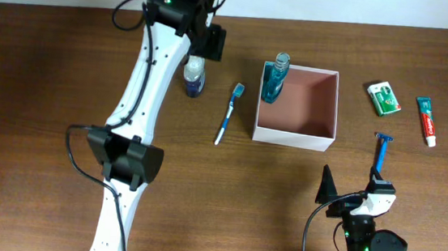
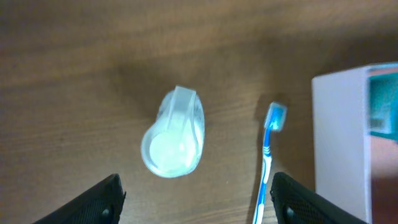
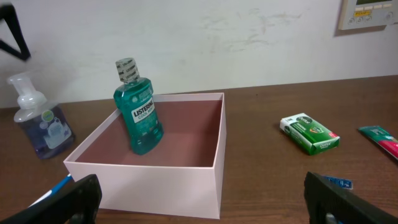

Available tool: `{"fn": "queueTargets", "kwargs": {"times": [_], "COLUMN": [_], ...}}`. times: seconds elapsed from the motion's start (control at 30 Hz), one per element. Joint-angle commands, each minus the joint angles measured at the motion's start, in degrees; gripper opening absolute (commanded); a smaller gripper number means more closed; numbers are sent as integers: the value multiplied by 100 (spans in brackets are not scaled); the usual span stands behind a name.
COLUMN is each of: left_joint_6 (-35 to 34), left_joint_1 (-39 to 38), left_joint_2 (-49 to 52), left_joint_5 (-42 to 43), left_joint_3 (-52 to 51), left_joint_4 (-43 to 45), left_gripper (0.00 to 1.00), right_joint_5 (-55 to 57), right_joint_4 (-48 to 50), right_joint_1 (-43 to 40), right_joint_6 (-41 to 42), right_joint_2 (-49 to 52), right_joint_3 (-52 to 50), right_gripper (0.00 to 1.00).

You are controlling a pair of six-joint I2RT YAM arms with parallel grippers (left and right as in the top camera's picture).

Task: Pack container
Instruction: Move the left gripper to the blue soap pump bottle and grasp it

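Observation:
The container [image 1: 326,110] is a square white box with a pink interior, right of the table's middle. A green mouthwash bottle [image 1: 274,79] stands in its far left corner and shows in the right wrist view [image 3: 138,109]. A clear soap pump bottle [image 1: 194,77] stands left of the box, with a blue toothbrush [image 1: 228,114] between them. My left gripper [image 2: 196,202] is open above the soap bottle [image 2: 175,134], beside the toothbrush [image 2: 267,158]. My right gripper [image 3: 202,199] is open near the front edge, facing the container [image 3: 186,180].
A green packet [image 1: 384,98], a toothpaste tube [image 1: 426,120] and a blue razor [image 1: 381,152] lie right of the box. The left arm stretches from the front left to the back of the table.

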Motion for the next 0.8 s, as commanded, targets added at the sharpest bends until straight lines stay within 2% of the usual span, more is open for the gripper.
{"fn": "queueTargets", "kwargs": {"times": [0.0,0.23,0.43,0.77], "left_joint_6": [122,136,780,927], "left_joint_1": [127,350,501,498], "left_joint_2": [63,63,70,223], "left_joint_5": [-46,-42,522,525], "left_joint_3": [-470,-914,-1134,-1318], "left_joint_4": [179,452,754,826], "left_gripper": [79,78,79,79], "right_joint_5": [48,48,48,48], "right_joint_4": [-35,-35,-33,-35], "right_joint_1": [42,42,42,42], "right_joint_6": [2,2,2,2], "right_joint_2": [-44,-44,-44,-44], "right_joint_3": [-28,-28,-28,-28], "right_gripper": [99,99,99,99]}}
